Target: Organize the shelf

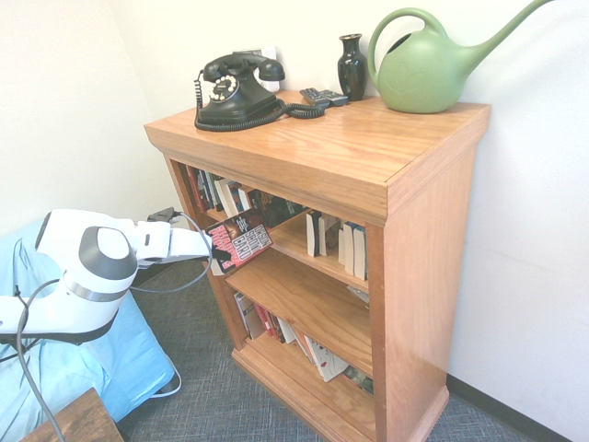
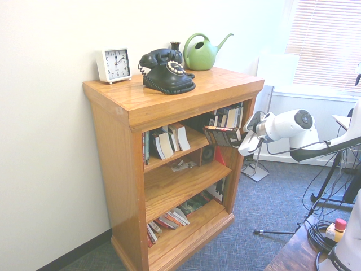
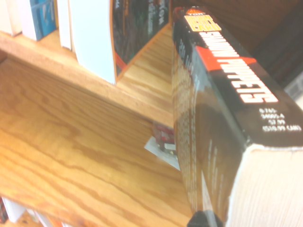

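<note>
One paperback [image 1: 241, 239] pinched in my gripper [image 1: 219, 251], fingers pressed onto its lower edge | book tilted, held out ahead of me | shelf [image 1: 368, 175] straight ahead, its upper opening just beyond the book | more books [image 1: 348, 249] stand deeper inside.

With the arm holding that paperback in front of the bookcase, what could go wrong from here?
1. The gripper pinches the paperback by one end only, so it may swing or slip out.
2. Books already lean on the top inner level of the shelf; pushing in could topple them.
3. The tilted paperback may catch the shelf's front edge.
</note>
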Action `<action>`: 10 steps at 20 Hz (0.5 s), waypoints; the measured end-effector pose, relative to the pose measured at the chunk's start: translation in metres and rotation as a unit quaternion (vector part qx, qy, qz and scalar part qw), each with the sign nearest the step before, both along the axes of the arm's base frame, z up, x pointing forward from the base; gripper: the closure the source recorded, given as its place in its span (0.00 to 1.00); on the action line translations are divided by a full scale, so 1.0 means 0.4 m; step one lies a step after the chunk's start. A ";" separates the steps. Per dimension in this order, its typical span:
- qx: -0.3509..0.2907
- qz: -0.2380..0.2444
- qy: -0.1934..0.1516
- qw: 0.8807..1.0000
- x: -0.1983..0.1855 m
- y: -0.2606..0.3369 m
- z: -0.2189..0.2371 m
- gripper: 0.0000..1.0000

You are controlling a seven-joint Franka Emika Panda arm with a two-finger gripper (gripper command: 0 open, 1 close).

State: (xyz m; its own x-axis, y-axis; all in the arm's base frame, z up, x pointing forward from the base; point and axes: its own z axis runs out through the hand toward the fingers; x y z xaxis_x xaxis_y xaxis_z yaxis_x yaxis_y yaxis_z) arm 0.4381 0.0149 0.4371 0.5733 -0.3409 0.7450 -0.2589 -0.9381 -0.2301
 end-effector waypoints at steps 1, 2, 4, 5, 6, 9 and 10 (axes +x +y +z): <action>0.004 0.001 0.000 1.000 0.016 0.006 -0.006 1.00; 0.007 0.000 -0.002 1.000 0.032 0.015 -0.009 1.00; 0.012 0.001 -0.009 1.000 0.060 0.039 -0.010 1.00; 0.014 0.000 -0.014 1.000 0.072 0.052 -0.011 1.00; 0.015 -0.001 -0.017 1.000 0.084 0.065 -0.015 1.00; 0.019 -0.002 -0.022 1.000 0.115 0.098 -0.044 1.00; 0.021 -0.003 -0.023 1.000 0.127 0.107 -0.054 1.00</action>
State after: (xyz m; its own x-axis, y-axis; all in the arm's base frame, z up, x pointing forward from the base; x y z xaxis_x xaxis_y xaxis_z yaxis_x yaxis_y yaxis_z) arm 0.4888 0.0577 0.4157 0.5361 -0.3754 0.7561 -0.2525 -0.9260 -0.2807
